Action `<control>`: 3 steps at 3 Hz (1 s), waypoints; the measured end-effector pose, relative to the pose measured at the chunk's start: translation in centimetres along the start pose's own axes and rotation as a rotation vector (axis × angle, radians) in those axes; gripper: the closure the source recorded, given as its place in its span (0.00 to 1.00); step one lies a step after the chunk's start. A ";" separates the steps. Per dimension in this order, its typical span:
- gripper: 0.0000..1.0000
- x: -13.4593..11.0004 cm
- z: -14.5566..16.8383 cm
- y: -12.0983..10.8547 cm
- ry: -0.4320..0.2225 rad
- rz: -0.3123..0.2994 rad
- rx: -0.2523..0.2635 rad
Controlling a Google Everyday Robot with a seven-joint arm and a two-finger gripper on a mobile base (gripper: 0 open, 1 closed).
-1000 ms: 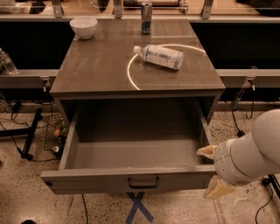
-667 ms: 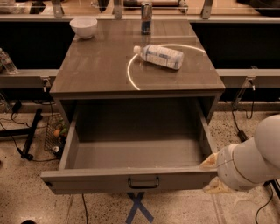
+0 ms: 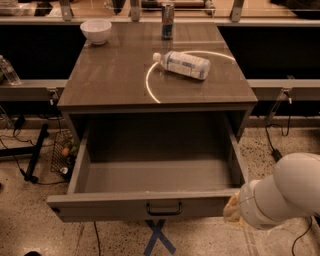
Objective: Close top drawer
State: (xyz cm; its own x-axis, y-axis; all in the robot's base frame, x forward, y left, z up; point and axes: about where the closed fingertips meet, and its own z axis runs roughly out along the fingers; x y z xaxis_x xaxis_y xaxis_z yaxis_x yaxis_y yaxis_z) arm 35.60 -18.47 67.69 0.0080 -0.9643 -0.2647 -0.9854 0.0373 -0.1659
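The top drawer of the grey wood-grain cabinet is pulled wide open, its deep boxy inside empty. Its front panel faces me, with a small black bar handle at centre. My gripper sits at the right end of the front panel, by the drawer's front right corner. Only its tan tip shows, ahead of the white arm that comes in from the lower right.
On the cabinet top lie a plastic bottle on its side, a white bowl at the back left and a can at the back. Blue tape marks the floor under the drawer. Cables and a black stand are left.
The arm and gripper have moved down and left, toward the right end of the drawer's front panel. The drawer stays open as before.
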 end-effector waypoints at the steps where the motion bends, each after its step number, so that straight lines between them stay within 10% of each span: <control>1: 1.00 -0.1 1.6 -0.6 -0.010 -0.009 0.009; 3: 1.00 -4.7 2.5 -7.9 -0.050 -0.129 0.124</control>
State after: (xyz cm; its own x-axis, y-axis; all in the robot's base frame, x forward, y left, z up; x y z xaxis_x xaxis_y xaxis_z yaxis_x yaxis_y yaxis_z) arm 43.74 -13.59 67.88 0.1448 -0.9492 -0.2795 -0.9471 -0.0511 -0.3169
